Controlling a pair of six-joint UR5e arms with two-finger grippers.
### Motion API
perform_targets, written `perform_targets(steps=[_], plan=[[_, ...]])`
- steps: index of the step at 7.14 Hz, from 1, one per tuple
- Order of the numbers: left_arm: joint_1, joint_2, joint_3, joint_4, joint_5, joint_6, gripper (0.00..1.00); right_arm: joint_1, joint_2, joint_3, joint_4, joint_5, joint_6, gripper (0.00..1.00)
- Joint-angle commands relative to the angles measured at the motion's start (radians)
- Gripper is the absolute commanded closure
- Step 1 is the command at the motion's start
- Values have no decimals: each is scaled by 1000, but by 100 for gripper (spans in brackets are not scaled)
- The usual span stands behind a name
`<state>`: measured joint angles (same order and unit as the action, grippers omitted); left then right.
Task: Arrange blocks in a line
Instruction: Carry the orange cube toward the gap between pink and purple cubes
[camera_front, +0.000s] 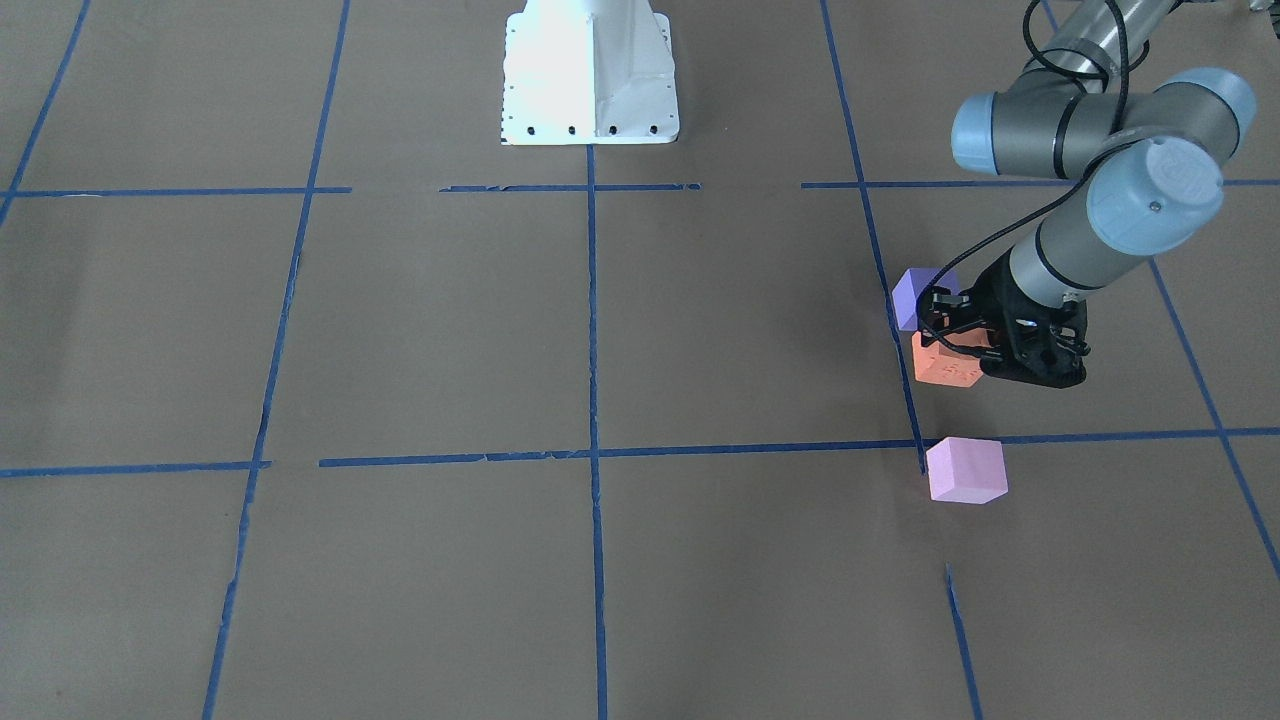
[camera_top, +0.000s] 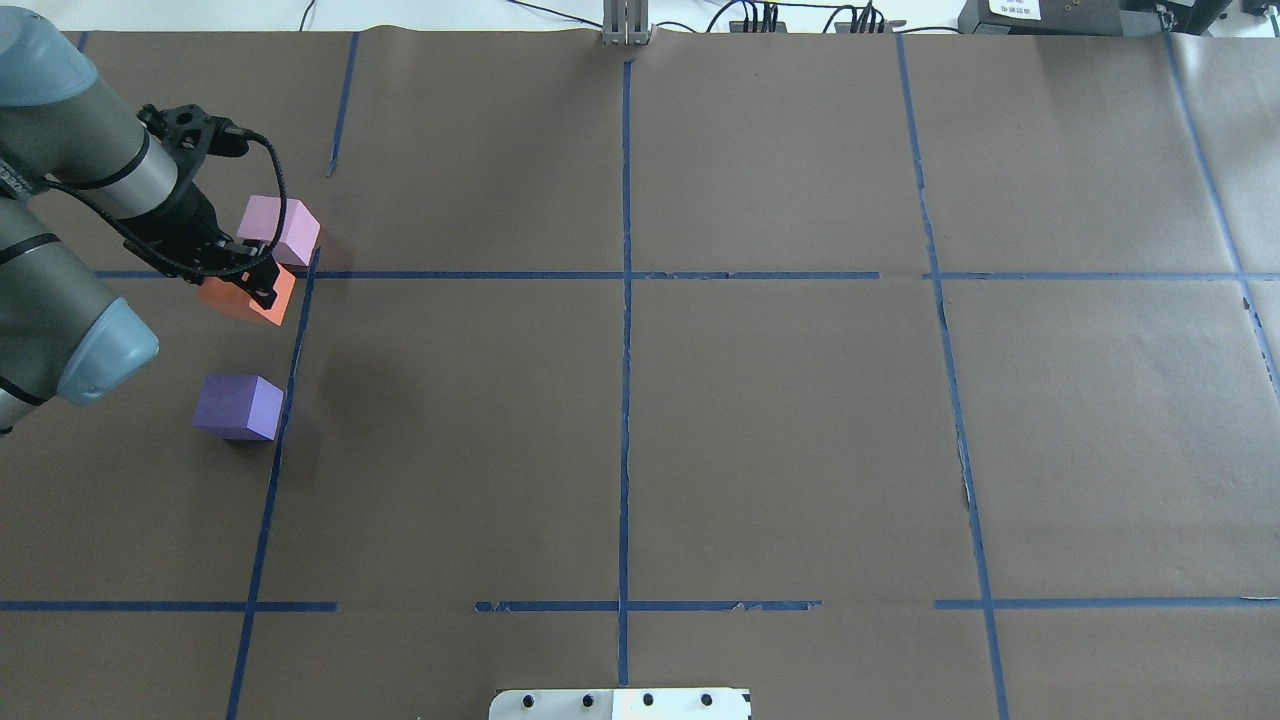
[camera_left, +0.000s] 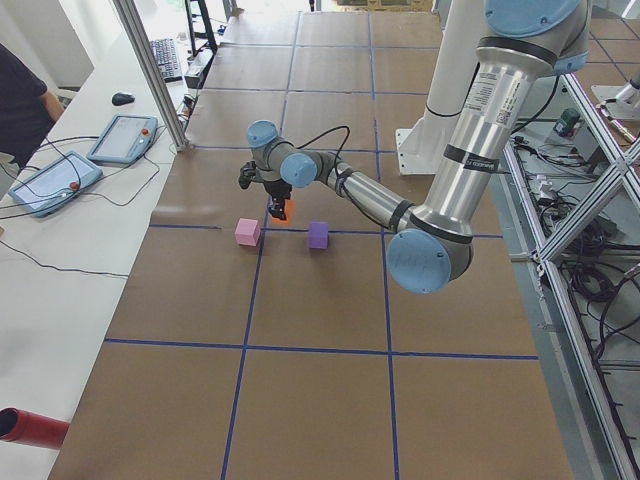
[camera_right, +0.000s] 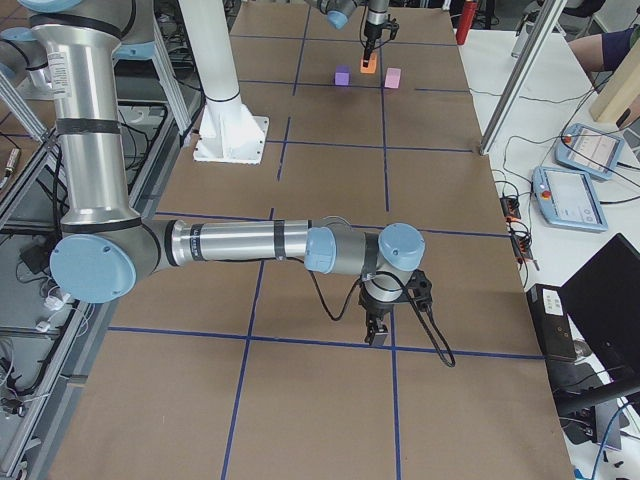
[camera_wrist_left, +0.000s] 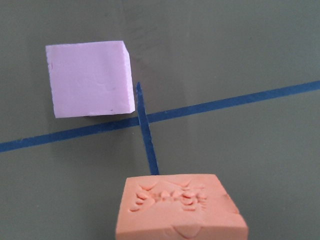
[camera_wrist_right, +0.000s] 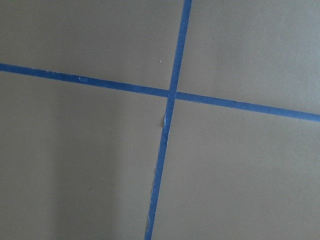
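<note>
You had the left gripper (camera_top: 258, 285) pinching the orange block (camera_top: 235, 305), with the pink block (camera_top: 280, 228) just beside and the blue-violet block (camera_top: 238, 405) near. For the right gripper (camera_right: 378, 335), I couldn't tell whether it was spread or pressed together.

We see the tabletop (camera_top: 760, 430) from behind and from across. Our left wrist camera sees the same pink block (camera_front: 965, 470) close up.

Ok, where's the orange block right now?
In the overhead view the orange block is at the far left, gripped by the left claw, between the pink block and the blue-violet block.
</note>
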<state>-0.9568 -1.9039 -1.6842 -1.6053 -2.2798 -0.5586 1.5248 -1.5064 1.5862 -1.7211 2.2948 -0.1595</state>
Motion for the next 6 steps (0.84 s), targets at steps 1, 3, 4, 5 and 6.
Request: perform_targets(steps=[1, 3, 4, 5, 6], plan=[[4, 8, 40, -11, -1, 9, 70, 0, 0, 0, 0, 0, 0, 0], [1, -27, 110, -16, -4, 13, 70, 0, 0, 0, 0, 0, 0, 0], [1, -47, 154, -39, -4, 13, 70, 0, 0, 0, 0, 0, 0, 0], [3, -50, 161, -41, -18, 13, 70, 0, 0, 0, 0, 0, 0, 0], [3, -50, 175, -44, -24, 14, 70, 0, 0, 0, 0, 0, 0, 0]])
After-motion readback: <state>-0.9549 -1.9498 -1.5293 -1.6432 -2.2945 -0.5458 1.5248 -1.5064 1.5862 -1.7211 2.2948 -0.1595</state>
